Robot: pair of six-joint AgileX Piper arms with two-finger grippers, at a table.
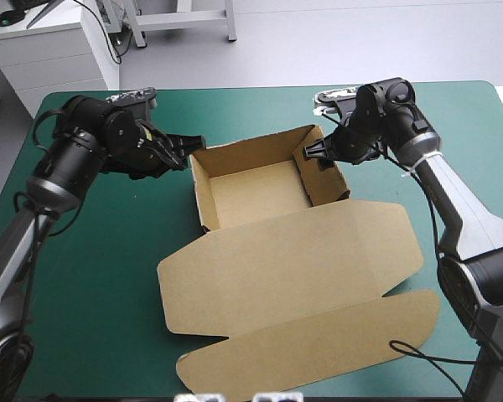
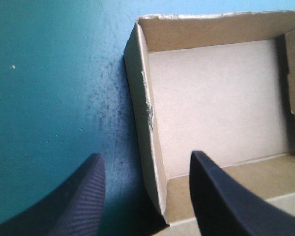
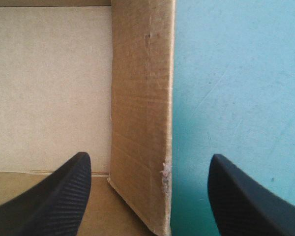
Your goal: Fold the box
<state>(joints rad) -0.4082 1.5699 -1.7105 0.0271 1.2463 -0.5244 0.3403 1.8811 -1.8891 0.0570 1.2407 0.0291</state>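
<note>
Box (image 1: 256, 194) tray, wrist views, left pincer (image 2: 145, 155), right pincer (image 3: 148, 155) seemingly straddling walls

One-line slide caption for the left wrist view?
Open left pincer straddles a raised side wall of the box, one finger over the teal-green cover, one over its floor.

Table (image 1: 474, 90), teal-green cover (image 1: 92, 276) faintly scuffed, far corners rounded
</note>
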